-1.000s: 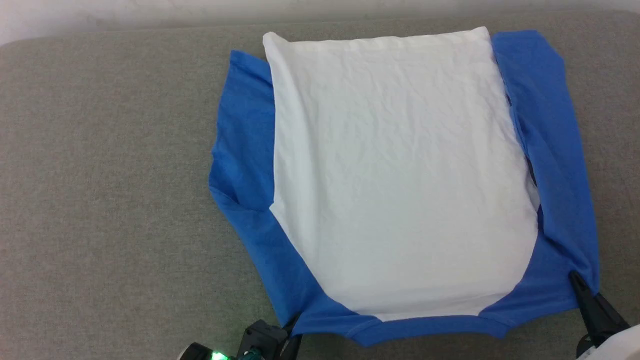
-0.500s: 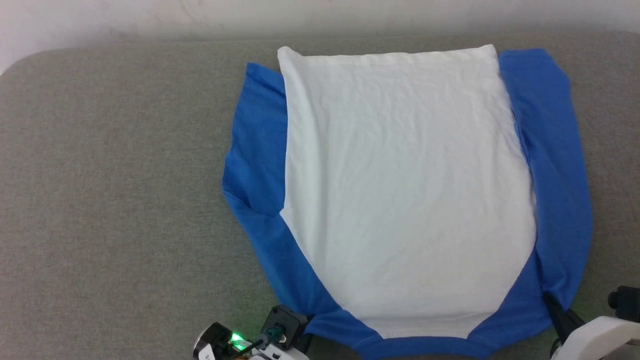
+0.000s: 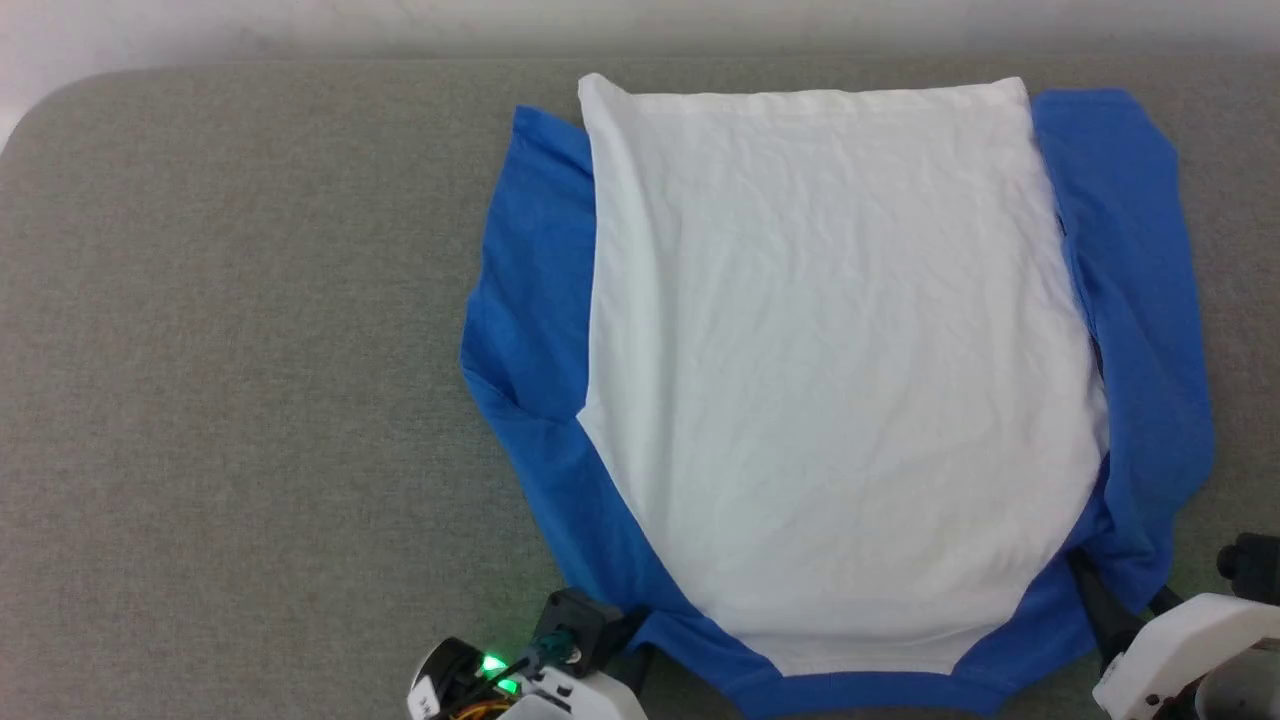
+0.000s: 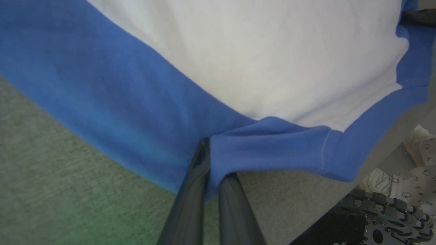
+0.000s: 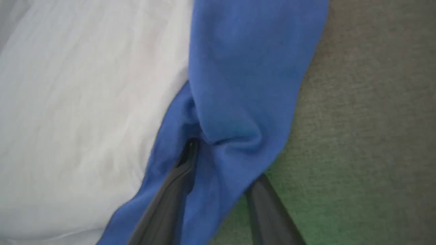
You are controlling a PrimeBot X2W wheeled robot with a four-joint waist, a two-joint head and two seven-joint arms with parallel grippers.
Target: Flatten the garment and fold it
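The garment (image 3: 840,380) lies spread on the grey surface, white body up, with blue sleeves along both sides and a blue band at its near edge. My left gripper (image 3: 632,640) is at the near left corner. In the left wrist view its fingers (image 4: 190,190) stand close together, pinching a fold of blue cloth (image 4: 259,149). My right gripper (image 3: 1095,590) is at the near right corner. In the right wrist view its fingers (image 5: 170,190) stand well apart, and the blue sleeve (image 5: 245,85) drapes loosely between them.
A grey fabric surface (image 3: 250,350) stretches wide to the left of the garment, with a pale wall (image 3: 300,25) behind its far edge. Low right in the left wrist view are a black ribbed part (image 4: 381,207) and patterned pale cloth (image 4: 415,183).
The right gripper's fingers have opened and the blue sleeve corner has slackened. The head camera shifted, so the whole picture moved. The left gripper still pinches the near left corner.
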